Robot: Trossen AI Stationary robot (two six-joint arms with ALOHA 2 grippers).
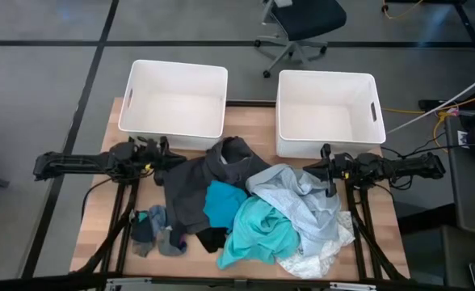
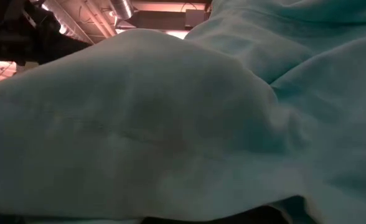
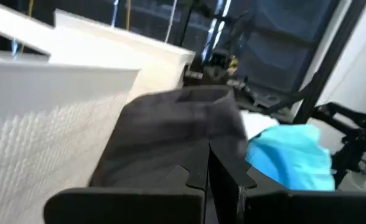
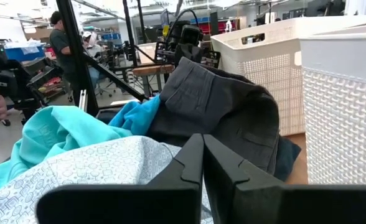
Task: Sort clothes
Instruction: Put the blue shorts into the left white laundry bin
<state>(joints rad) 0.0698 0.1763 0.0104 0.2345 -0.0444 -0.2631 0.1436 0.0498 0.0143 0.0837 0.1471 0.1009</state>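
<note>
From above, the left gripper is hovering closed and empty at the dark grey garment heaped before two white bins. The teal shirt is blanketing the low camera almost entirely. The right gripper, pinched shut, is touching the pale blue patterned garment.

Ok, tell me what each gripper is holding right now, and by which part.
Nothing. The left gripper and right gripper both have shut jaws with no fabric between them, beside the pile of clothes.
</note>
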